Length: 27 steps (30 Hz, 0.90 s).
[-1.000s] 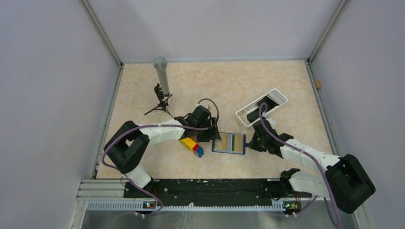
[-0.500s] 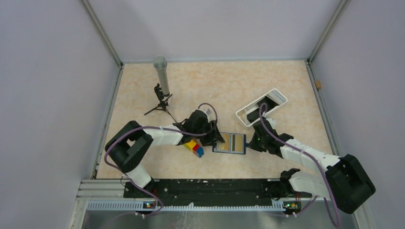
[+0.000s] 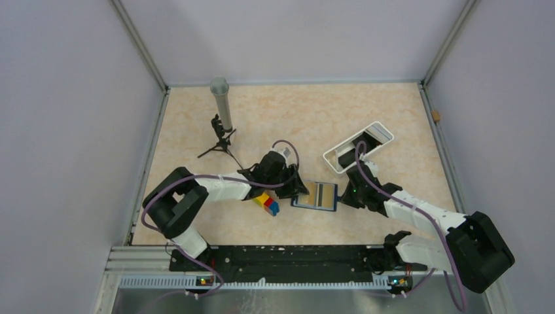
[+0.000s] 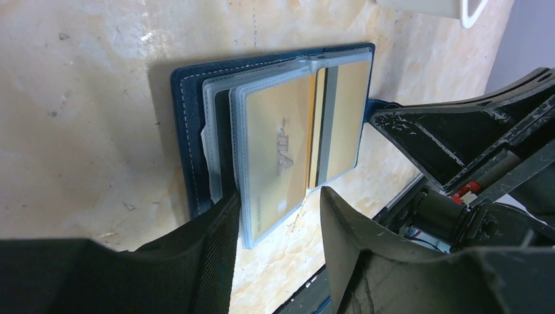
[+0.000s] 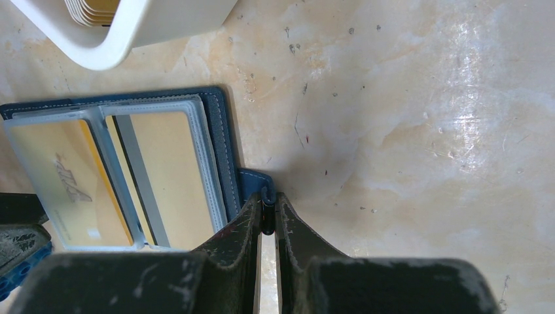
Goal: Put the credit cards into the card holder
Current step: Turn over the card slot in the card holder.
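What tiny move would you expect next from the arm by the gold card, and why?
Probably the left gripper turns the clear sleeve, with the gold card in it, over to the right. The sleeve's outer edge is raised at the left finger, while the right gripper pinches the holder's tab, steadying it.

This looks like a robotics lab cell. Plain pale panel walls (image 3: 59, 131) on metal frame posts (image 3: 139, 44) box in a beige marbled tabletop (image 3: 307, 118). Two cabled arms (image 3: 216, 183) are bolted to a slotted rail (image 3: 275, 258) along the bottom edge. A small tripod (image 3: 219, 142) stands at upper left.
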{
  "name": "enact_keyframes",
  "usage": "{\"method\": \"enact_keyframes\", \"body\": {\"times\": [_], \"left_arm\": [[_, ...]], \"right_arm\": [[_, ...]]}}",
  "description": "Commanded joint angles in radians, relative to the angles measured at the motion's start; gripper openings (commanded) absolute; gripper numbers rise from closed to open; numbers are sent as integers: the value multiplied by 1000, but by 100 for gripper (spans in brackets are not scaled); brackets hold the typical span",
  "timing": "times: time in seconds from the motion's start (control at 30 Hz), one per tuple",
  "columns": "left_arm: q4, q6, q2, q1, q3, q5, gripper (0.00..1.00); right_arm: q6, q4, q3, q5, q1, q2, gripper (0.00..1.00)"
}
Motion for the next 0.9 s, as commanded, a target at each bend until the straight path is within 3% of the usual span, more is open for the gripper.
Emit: {"method": "enact_keyframes", "body": {"times": [0.0,0.37,0.63,0.87], "left_arm": [[6,28,-63,-23,45,-51,49],[-3,47,-75,-45,69,-70,48],[47,38,-52,-53,64,-48,29],[111,31,-53,-54,42,-23,27]], "right_arm": [[-18,-16,-22,-1,-7,2,0],[-20,-10,-23,-4,-7,9,0],[-19,-8,-25,-5,-7,8,0],[-19,-7,-26,-7,-7,14,0]]}}
